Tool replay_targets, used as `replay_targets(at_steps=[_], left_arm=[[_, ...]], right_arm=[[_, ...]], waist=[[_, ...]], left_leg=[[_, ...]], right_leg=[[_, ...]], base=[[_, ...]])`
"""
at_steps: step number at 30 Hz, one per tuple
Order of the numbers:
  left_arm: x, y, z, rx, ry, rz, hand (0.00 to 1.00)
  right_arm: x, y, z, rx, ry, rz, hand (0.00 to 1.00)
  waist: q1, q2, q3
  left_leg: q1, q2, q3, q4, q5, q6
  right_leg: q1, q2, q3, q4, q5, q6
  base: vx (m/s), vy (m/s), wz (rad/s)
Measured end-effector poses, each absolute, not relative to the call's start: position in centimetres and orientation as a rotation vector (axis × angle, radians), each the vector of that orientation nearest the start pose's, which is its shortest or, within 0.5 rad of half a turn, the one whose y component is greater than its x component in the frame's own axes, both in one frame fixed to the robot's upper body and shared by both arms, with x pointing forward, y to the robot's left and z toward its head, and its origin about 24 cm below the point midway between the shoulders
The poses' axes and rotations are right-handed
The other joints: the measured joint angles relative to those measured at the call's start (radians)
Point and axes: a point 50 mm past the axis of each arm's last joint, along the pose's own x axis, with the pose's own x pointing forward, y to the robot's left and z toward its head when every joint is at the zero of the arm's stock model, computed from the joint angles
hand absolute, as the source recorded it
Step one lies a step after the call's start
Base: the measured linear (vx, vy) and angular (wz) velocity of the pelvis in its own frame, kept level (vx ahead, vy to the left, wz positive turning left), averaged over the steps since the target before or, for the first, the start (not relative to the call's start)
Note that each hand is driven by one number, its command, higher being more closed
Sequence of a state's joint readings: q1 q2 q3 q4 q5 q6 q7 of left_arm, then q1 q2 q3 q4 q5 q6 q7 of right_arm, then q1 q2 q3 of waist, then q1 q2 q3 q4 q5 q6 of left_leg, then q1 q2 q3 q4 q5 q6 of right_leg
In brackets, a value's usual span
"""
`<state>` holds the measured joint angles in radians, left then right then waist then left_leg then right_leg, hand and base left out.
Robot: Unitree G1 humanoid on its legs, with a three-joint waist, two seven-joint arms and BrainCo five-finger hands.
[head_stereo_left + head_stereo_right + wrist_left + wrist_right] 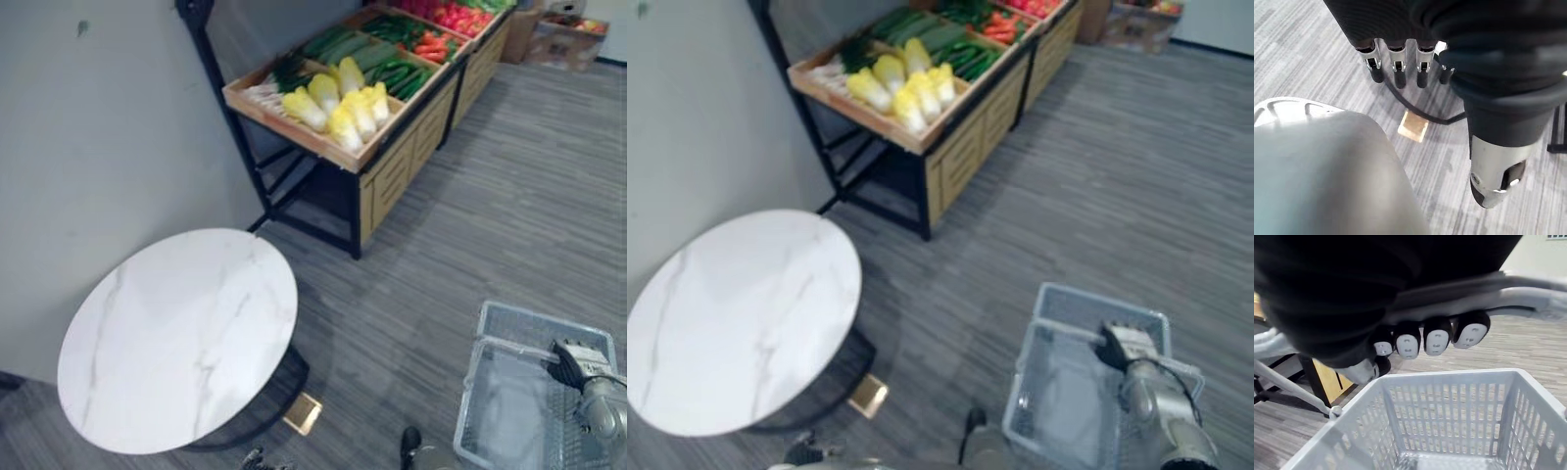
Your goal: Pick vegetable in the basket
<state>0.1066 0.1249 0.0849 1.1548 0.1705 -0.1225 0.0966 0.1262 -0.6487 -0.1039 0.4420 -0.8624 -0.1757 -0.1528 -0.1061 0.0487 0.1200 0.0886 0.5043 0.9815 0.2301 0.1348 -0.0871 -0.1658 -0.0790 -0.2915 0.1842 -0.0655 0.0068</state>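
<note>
A round white marble table (176, 338) sits at the lower left of the left eye view. At upper centre, yellow cabbages (338, 108), cucumbers (397, 76) and carrots (431, 46) lie on the wooden stand (397, 171), well apart from the grey basket (534, 321) at lower right. The left hand (1397, 66) hangs with straight fingers over the floor (1312, 58). The right hand (1436, 340) is curled round the basket handle (1528, 296).

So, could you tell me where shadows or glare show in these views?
Left eye view: the round table casts a dark shadow on the floor at its base, its top evenly lit without glare; under the vegetable stand it is dark. Right wrist view: the right hand, curled round the basket handle, sits in shade above the bright mesh.
</note>
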Motion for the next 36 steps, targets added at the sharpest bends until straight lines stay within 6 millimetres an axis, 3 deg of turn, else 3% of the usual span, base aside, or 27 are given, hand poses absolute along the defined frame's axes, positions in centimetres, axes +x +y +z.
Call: replay_targets(at_steps=[1,2,3,5,8,12,13,15,16,17,18,19,20,22,23,24,25,26,27,29,30,31,32,33,34,36], left_arm=[[7.1,21.4,-16.4,0.257,1.131,0.138,0.00],[7.0,21.5,-16.4,0.260,1.133,0.144,0.00],[7.0,21.5,-16.4,0.262,1.127,0.152,0.00],[6.8,21.3,-16.4,0.253,1.125,0.161,0.00],[6.7,21.1,-16.5,0.234,1.116,0.163,0.00],[6.9,20.1,-16.5,0.188,1.106,0.161,0.00],[7.0,20.3,-16.5,0.189,1.104,0.162,0.00],[7.4,20.6,-16.4,0.186,1.087,0.175,0.00],[7.4,20.4,-16.4,0.166,1.090,0.188,0.00],[7.2,20.5,-16.4,0.155,1.086,0.209,0.00],[7.0,20.4,-16.4,0.154,1.089,0.210,0.00],[6.3,20.0,-16.6,0.146,1.107,0.202,0.00],[5.8,19.7,-16.7,0.144,1.124,0.197,0.00],[5.5,20.1,-16.8,0.158,1.136,0.201,0.00],[5.6,20.4,-16.7,0.176,1.134,0.194,0.00],[5.7,20.6,-16.7,0.187,1.137,0.190,0.00],[5.9,20.7,-16.6,0.194,1.135,0.188,0.00],[5.9,20.7,-16.6,0.203,1.137,0.179,0.00],[6.0,21.0,-16.6,0.231,1.134,0.159,0.00],[6.1,21.9,-16.4,0.287,1.128,0.128,0.00],[6.3,22.2,-16.3,0.315,1.123,0.109,0.00],[6.8,22.0,-16.2,0.328,1.114,0.085,0.00],[7.2,22.0,-16.2,0.335,1.106,0.078,0.00],[8.1,22.1,-16.0,0.344,1.081,0.075,0.00],[8.8,22.0,-15.8,0.342,1.058,0.074,0.00],[9.7,21.7,-15.6,0.337,1.027,0.072,0.00]], right_arm=[[20.0,-33.2,0.7,-1.477,0.333,0.001,1.00],[20.4,-32.9,1.1,-1.481,0.305,-0.007,1.00],[20.7,-32.8,1.2,-1.483,0.296,-0.012,1.00],[22.0,-31.7,1.1,-1.483,0.264,0.018,1.00],[22.1,-30.2,-0.2,-1.458,0.269,0.095,1.00],[22.7,-29.7,0.2,-1.455,0.226,0.104,1.00],[22.8,-29.6,0.4,-1.457,0.215,0.106,1.00],[22.9,-29.8,0.7,-1.466,0.212,0.099,1.00],[23.2,-29.5,0.6,-1.465,0.206,0.108,1.00],[23.2,-29.2,0.5,-1.464,0.204,0.118,1.00],[23.3,-29.2,0.6,-1.468,0.200,0.116,1.00],[23.7,-29.4,1.1,-1.478,0.186,0.109,1.00],[24.1,-29.1,1.2,-1.465,0.177,0.101,1.00],[23.9,-28.4,0.6,-1.438,0.174,0.118,1.00],[23.9,-28.3,0.5,-1.432,0.176,0.119,1.00],[23.5,-28.3,0.2,-1.427,0.189,0.125,1.00],[23.2,-28.2,-0.2,-1.421,0.200,0.130,1.00],[23.1,-27.9,-0.5,-1.405,0.206,0.132,1.00],[23.0,-27.4,-1.0,-1.389,0.215,0.136,1.00],[22.8,-26.7,-1.5,-1.361,0.218,0.143,1.00],[23.0,-26.5,-1.4,-1.355,0.206,0.134,1.00],[23.3,-26.6,-1.0,-1.353,0.195,0.115,1.00],[23.4,-26.6,-0.9,-1.352,0.192,0.108,1.00],[23.6,-26.7,-0.7,-1.351,0.185,0.097,1.00],[24.0,-26.6,-0.4,-1.348,0.174,0.092,1.00],[24.3,-26.3,-0.2,-1.341,0.159,0.086,1.00]], waist=[[0.002,-0.004,0.003],[0.002,-0.012,0.007],[0.009,-0.020,0.009],[0.048,-0.026,0.012],[0.078,-0.023,0.016],[0.101,0.025,0.031],[0.103,0.023,0.045],[0.098,0.022,0.071],[0.106,0.030,0.086],[0.110,0.017,0.094],[0.113,0.024,0.089],[0.112,0.057,0.076],[0.117,0.068,0.075],[0.123,0.032,0.051],[0.117,0.028,0.041],[0.111,0.007,0.042],[0.116,0.000,0.044],[0.120,0.005,0.040],[0.119,-0.013,0.043],[0.108,-0.055,0.047],[0.102,-0.060,0.052],[0.098,-0.055,0.057],[0.097,-0.062,0.060],[0.093,-0.050,0.076],[0.089,-0.051,0.083],[0.081,-0.042,0.092]], left_leg=[[-0.010,0.008,-0.072,0.044,0.024,0.023],[-0.048,-0.010,-0.247,0.110,0.018,-0.002],[-0.066,-0.079,-0.386,0.125,-0.052,-0.038],[-0.081,-0.242,-0.584,0.112,-0.201,-0.030],[-0.118,-0.366,-0.679,0.015,-0.265,-0.017],[-0.144,-0.375,-0.683,-0.129,-0.234,-0.018],[-0.150,-0.383,-0.683,-0.110,-0.252,-0.017],[-0.164,-0.387,-0.688,-0.013,-0.287,-0.012],[-0.220,-0.364,-0.705,0.145,-0.291,-0.006],[-0.302,-0.363,-0.743,0.269,-0.314,-0.017],[-0.309,-0.369,-0.767,0.225,-0.319,-0.016],[-0.318,-0.354,-0.789,0.124,-0.298,-0.011],[-0.312,-0.341,-0.788,0.075,-0.282,0.040],[-0.295,-0.380,-0.755,0.052,-0.297,0.048],[-0.296,-0.399,-0.746,0.055,-0.309,0.067],[-0.284,-0.426,-0.741,0.052,-0.325,0.088],[-0.264,-0.439,-0.738,0.041,-0.330,0.099],[-0.237,-0.444,-0.733,0.016,-0.324,0.106],[-0.198,-0.457,-0.718,-0.007,-0.317,0.118],[-0.136,-0.488,-0.714,-0.021,-0.310,0.141],[-0.087,-0.487,-0.720,-0.035,-0.316,0.151],[-0.040,-0.486,-0.727,-0.056,-0.321,0.158],[-0.018,-0.486,-0.733,-0.065,-0.322,0.158],[0.022,-0.480,-0.748,-0.084,-0.321,0.158],[0.050,-0.472,-0.750,-0.096,-0.322,0.158],[0.076,-0.457,-0.754,-0.098,-0.322,0.158]], right_leg=[[0.012,-0.003,0.010,-0.001,-0.001,-0.002],[0.027,-0.009,0.048,-0.008,0.002,-0.007],[0.032,-0.021,0.093,-0.014,0.007,-0.013],[0.035,-0.023,0.193,-0.051,0.027,-0.023],[0.056,-0.010,0.242,-0.082,0.027,-0.023],[0.031,0.021,0.251,-0.029,0.035,-0.009],[0.014,0.002,0.203,0.044,0.008,-0.002],[0.045,-0.014,0.201,0.012,-0.028,0.022],[0.101,-0.012,0.219,-0.053,-0.021,0.023],[0.142,-0.024,0.233,-0.104,-0.013,0.027],[0.154,-0.027,0.241,-0.117,-0.009,0.033],[0.157,-0.013,0.251,-0.132,-0.013,0.044],[0.164,-0.011,0.282,-0.134,-0.024,0.062],[0.153,-0.054,0.302,-0.133,-0.034,0.079],[0.152,-0.075,0.302,-0.129,-0.031,0.105],[0.141,-0.097,0.302,-0.085,-0.044,0.139],[0.114,-0.105,0.302,-0.015,-0.049,0.146],[0.075,-0.109,0.303,0.085,-0.050,0.147],[0.009,-0.121,0.311,0.254,-0.048,0.148],[-0.075,-0.145,0.351,0.502,0.014,0.196],[-0.129,-0.148,0.351,0.638,0.114,0.188],[-0.176,-0.156,0.324,0.755,0.104,0.147],[-0.194,-0.160,0.302,0.791,0.069,0.116],[-0.213,-0.160,0.234,0.794,-0.004,0.062],[-0.224,-0.156,0.177,0.754,-0.050,0.040],[-0.237,-0.126,0.096,0.569,-0.065,0.018]], base=[[0.05,-0.082,-0.55],[0.07,-0.041,-0.59],[0.07,0.020,-0.72],[0.04,0.054,-1.04],[0.02,0.102,-0.70],[0.03,0.169,-0.40],[0.19,0.174,-0.20],[0.19,0.144,-0.06],[0.19,0.138,-0.12],[0.19,0.130,-0.18],[0.21,0.158,-0.37],[0.18,0.183,-0.63],[0.27,0.271,-0.71],[0.28,0.208,-0.42],[0.33,0.189,-0.09],[0.33,0.183,-0.04],[0.30,0.185,-0.09],[0.30,0.190,-0.16],[0.35,0.224,-0.09],[0.29,0.142,0.10],[0.32,0.070,0.23],[0.40,0.047,0.21],[0.34,0.011,0.29],[0.32,-0.026,0.27],[0.30,-0.056,0.33],[0.31,-0.099,0.31]])
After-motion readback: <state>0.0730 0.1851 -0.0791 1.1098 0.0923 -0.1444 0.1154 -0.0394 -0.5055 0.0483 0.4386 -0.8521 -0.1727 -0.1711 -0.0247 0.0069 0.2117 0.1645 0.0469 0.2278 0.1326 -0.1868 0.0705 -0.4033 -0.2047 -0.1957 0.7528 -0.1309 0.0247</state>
